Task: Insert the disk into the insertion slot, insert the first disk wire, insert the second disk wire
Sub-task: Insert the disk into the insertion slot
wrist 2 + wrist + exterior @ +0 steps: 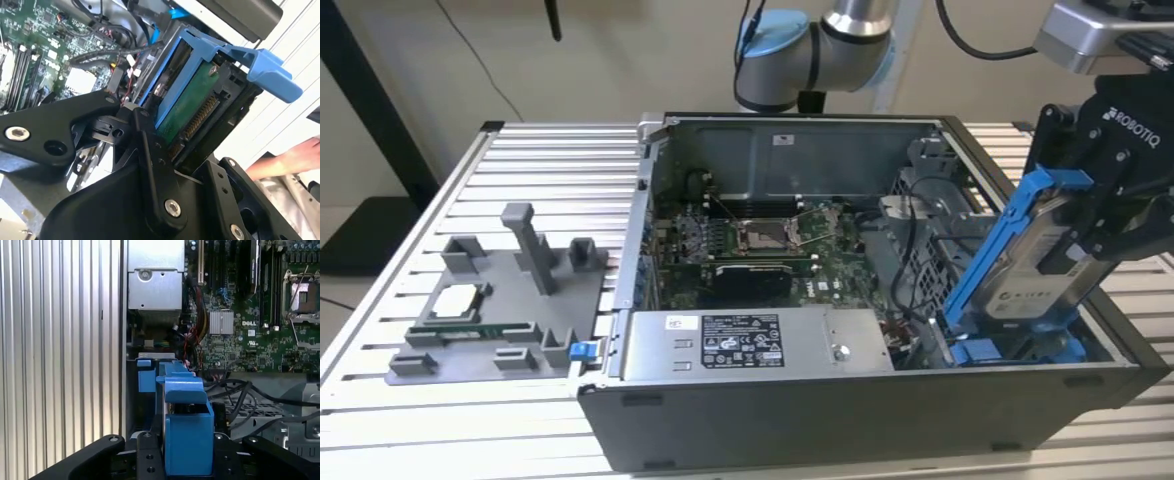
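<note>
Jaws closed tight on the disk [1038, 262], gripping it between them near its upper end, its blue carrier frame [998, 240] tilted above the open computer case [854, 410] on the desk [520, 150]. Disk's lower end reaches down to the insertion slot [1014, 348] in the case's corner, past the power-supply box [747, 345]; whether it has entered cannot be told. 1 hand [292, 157] lies outside the case.

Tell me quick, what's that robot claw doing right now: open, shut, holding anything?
Gripper: shut on the blue-framed disk, held tilted over the open computer case.
</note>
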Robot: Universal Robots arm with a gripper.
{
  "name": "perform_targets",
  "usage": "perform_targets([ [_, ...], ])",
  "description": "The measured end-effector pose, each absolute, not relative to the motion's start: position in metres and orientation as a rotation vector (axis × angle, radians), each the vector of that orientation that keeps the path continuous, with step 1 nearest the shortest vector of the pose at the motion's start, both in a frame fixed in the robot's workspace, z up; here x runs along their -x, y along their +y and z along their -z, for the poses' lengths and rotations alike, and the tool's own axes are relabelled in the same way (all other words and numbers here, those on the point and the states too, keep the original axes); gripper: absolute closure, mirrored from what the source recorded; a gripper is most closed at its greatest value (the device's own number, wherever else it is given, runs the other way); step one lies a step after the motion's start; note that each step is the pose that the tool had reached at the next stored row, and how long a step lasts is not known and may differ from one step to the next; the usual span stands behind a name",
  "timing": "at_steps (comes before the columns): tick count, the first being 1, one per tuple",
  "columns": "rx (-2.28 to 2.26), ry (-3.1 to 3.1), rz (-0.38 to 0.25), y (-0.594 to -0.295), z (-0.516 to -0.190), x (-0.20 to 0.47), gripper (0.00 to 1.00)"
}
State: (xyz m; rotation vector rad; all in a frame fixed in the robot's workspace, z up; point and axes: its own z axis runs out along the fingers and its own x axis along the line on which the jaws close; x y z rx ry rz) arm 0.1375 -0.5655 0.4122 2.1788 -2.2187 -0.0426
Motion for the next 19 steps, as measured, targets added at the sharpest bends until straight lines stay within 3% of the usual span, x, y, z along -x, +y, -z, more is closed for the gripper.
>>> perform_targets([
  [19,-2.159,-2.227,0.043,-0.5639,-0.4022,-0.1367,1.00],
])
